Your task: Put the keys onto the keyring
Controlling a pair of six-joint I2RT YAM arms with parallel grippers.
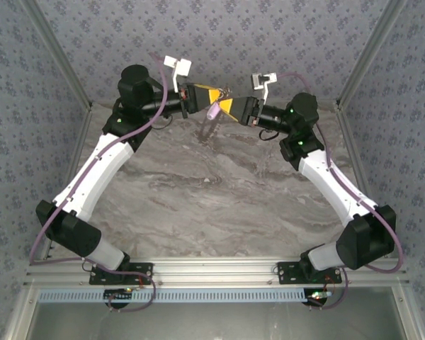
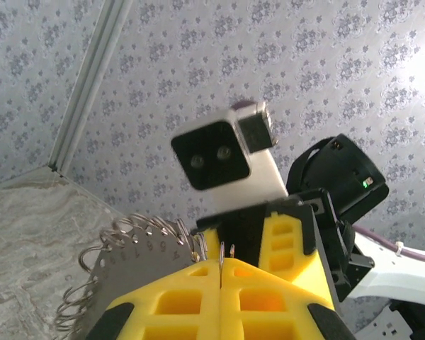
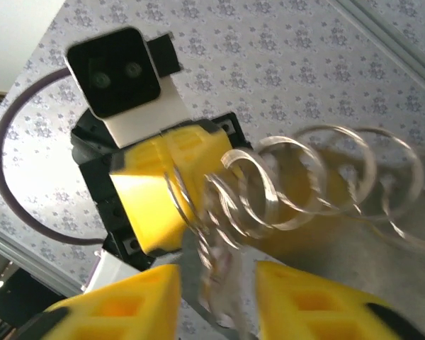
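Note:
High over the back of the table my two grippers meet tip to tip. My left gripper (image 1: pixel 205 95) (image 2: pixel 220 268) is shut on a thin wire of the keyring (image 2: pixel 220 251). Beside that wire the keyring shows as a grey metal piece (image 2: pixel 131 263) fringed with small silvery loops (image 3: pixel 308 177). A lilac key (image 1: pixel 214 111) hangs just below the two grippers. My right gripper (image 1: pixel 227 106) (image 3: pixel 216 301) is open. A blurred silvery coil of the keyring (image 3: pixel 237 283) hangs in the gap between its fingers and touches neither.
Patterned walls close in the back and both sides. A marble tabletop (image 1: pixel 212 198) lies well below the grippers. The right arm's wrist camera (image 2: pixel 223 156) sits close in front of my left fingers, and the left arm's camera (image 3: pixel 120 74) faces my right fingers.

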